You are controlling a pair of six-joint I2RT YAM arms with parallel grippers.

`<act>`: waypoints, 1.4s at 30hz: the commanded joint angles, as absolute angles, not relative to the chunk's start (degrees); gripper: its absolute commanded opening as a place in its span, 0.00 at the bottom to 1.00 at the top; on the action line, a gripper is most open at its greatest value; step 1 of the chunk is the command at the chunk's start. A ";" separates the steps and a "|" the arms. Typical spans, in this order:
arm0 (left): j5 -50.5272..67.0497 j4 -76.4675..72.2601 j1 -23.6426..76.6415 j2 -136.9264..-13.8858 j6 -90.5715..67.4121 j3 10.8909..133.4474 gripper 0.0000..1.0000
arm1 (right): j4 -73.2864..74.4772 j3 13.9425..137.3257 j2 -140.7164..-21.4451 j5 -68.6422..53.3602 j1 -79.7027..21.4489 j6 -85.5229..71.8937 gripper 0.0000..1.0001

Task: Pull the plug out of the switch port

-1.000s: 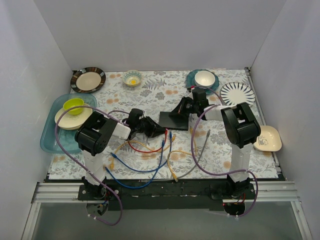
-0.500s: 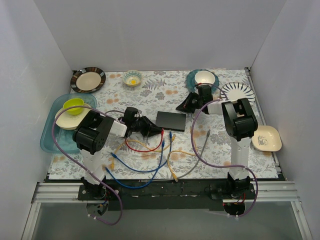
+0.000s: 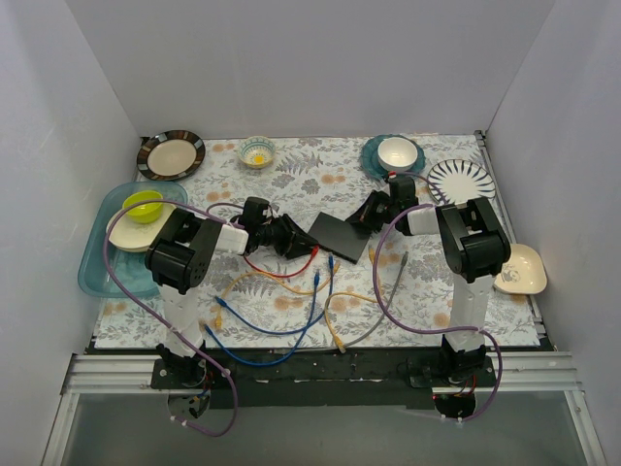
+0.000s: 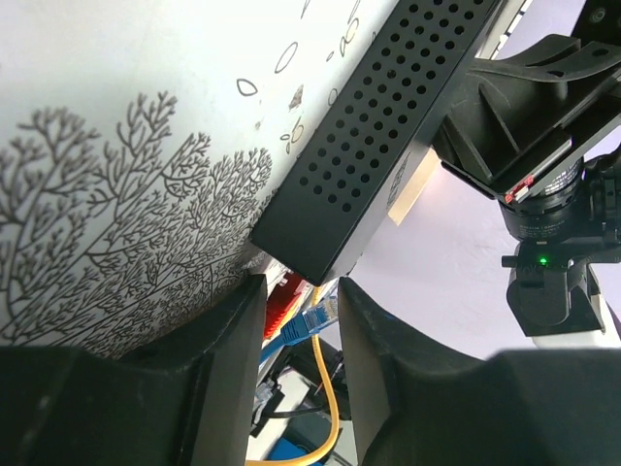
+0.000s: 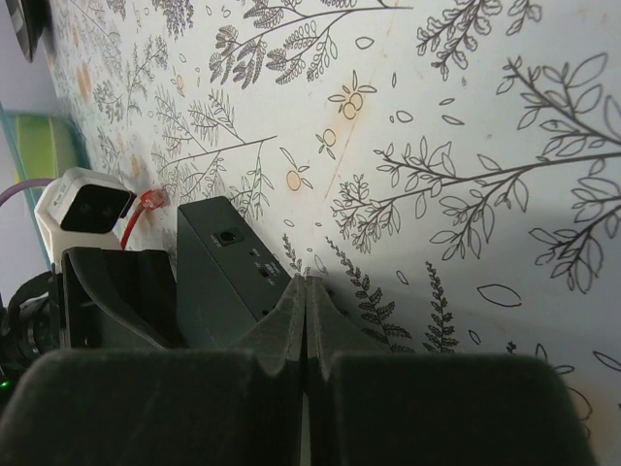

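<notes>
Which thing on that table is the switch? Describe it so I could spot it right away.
Look at the middle of the flowered tablecloth. The switch sits there, just beyond the tangle of coloured cables. Unlike the dishes around the edges, it is a plain black rectangle.

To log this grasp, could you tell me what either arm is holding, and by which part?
Nothing is held: left gripper jaws open at the switch corner; right gripper jaws shut, empty.
</notes>
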State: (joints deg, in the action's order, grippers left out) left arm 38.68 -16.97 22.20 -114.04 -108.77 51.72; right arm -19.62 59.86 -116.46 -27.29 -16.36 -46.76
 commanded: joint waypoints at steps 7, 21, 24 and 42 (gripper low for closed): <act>32.87 -10.81 21.71 -116.46 -104.59 50.63 0.33 | -20.80 53.62 -106.19 -20.40 -17.58 -46.58 0.01; 33.22 -11.51 21.71 -117.07 -101.69 49.83 0.29 | -25.67 58.45 -116.19 -36.47 -23.64 -52.12 0.01; 33.40 -11.51 21.71 -117.16 -101.08 49.92 0.28 | -23.13 58.53 -117.42 -36.22 -23.73 -51.07 0.01; 17.23 -2.11 22.76 -109.95 -86.58 51.77 0.34 | -10.20 60.47 -119.27 -29.62 -23.64 -43.16 0.01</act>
